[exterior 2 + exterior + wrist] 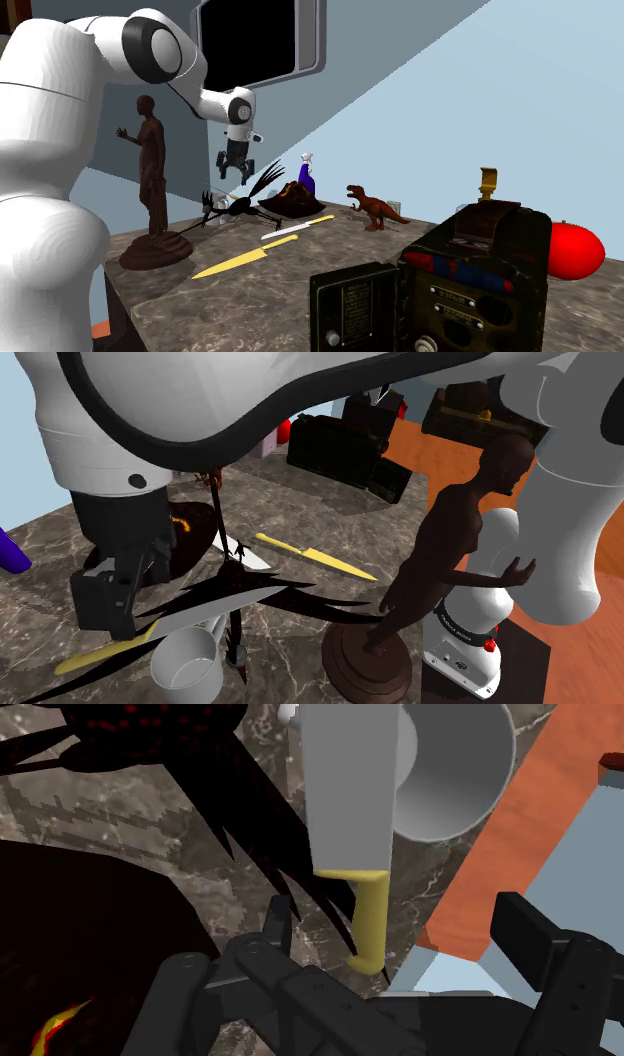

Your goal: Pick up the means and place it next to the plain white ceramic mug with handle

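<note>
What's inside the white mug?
The mug looks empty: only its bare grey inner wall shows. The knife blade covers one side of the opening, so that part can't be checked.

No text you can read anywhere. Faint lettering on the arm's base ring, too small to make out.

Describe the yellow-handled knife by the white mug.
The knife has a broad, flat grey blade and a slim yellow handle that curves at its end. In the wrist view the handle points back between the open fingers of the gripper, with no contact showing, and the blade overlaps the white mug. In the shoulder view it slants beside the gripper, across the mug's rim.
</note>
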Robot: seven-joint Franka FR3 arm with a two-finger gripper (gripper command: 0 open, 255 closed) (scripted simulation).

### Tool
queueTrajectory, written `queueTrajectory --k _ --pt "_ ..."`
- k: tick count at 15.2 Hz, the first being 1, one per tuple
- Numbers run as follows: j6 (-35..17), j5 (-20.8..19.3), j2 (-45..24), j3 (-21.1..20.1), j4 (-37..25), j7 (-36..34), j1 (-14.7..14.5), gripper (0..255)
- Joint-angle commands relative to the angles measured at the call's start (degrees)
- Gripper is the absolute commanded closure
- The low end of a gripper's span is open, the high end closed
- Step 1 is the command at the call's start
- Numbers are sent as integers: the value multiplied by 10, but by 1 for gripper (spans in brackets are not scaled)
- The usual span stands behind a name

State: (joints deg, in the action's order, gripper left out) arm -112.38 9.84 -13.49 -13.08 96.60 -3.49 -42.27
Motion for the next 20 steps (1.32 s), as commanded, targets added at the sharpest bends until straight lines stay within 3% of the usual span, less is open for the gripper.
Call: queueTrajectory --k 1,8,15,16,20 --pt "-26 18 9 1 33 38 12 0" --pt "-71 18 -8 -2 60 38 6 0" --pt "-71 18 -8 -2 60 38 6 0" --pt "-71 18 -8 -2 60 38 6 255" --pt "-71 19 -3 -1 65 41 8 255"
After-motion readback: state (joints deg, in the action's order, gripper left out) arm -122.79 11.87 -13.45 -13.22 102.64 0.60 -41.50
